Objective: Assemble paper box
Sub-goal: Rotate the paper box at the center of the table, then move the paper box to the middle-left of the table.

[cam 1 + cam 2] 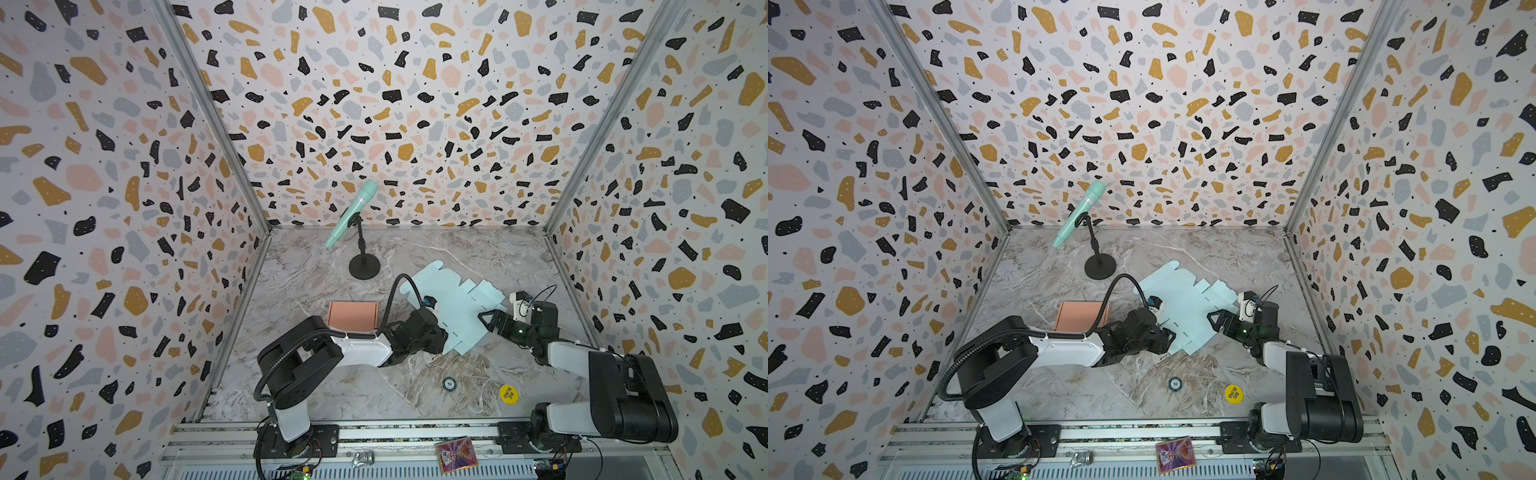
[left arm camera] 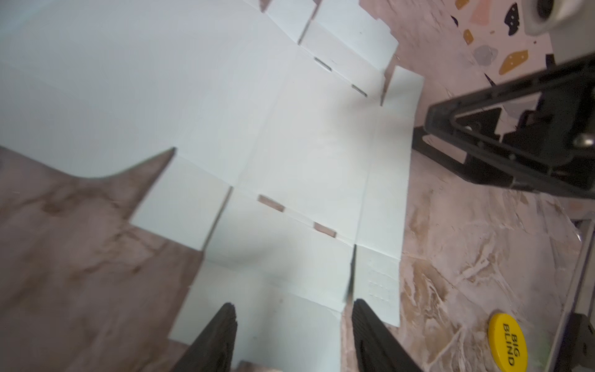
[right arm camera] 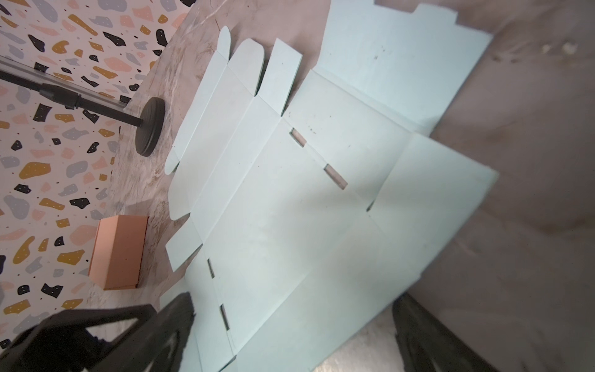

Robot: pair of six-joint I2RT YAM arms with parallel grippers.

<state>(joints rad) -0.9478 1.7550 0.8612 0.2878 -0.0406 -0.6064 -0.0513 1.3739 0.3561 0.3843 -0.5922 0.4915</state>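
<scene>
Left claw (image 2: 291, 325) sits with its jaws partly apart, straddling a flap at the near edge of the pale blue box blank (image 2: 289, 154); not pinching it, as the left wrist view shows and the top views hide behind the arm. Right claw (image 1: 488, 318) is spread wide at the blank's opposite edge, holding nothing. The right wrist view brings out the slots and fold lines across the blank (image 3: 289, 209), lying flat and unfolded mid-tabletop (image 1: 311, 270). The top views catch the mint microphone (image 1: 353, 212) on its black stand (image 1: 364, 266) behind. There's a finished salmon box (image 1: 352, 316) beside the left arm, and a yellow disc (image 1: 508, 393) and small chip (image 1: 449, 383) nearer the front.
</scene>
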